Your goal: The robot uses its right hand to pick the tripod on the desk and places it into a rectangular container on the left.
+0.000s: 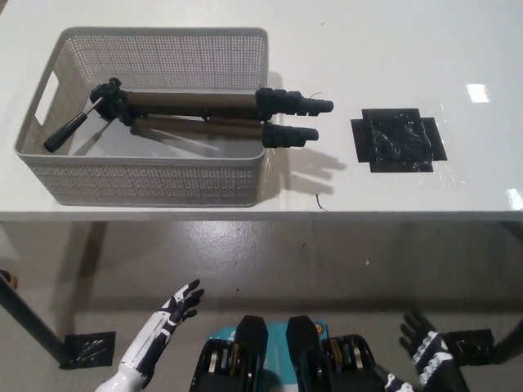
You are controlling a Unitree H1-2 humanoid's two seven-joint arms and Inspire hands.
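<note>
The tripod (188, 118) lies in the gray basket (147, 184) at the upper left of the frame, on the white desk (384, 49). Its head and handle are at the left end inside the basket. Its black feet poke out over the right wall of the basket. To the right of the feet, a square of black tape (399, 140) is stuck flat on the desk. The black right hand (426, 347) is low in the bottom right corner, below the desk edge. Its fingers are spread apart and it holds nothing. The white left hand (176, 306) rests at the bottom left, fingers apart too, with nothing in it.
</note>
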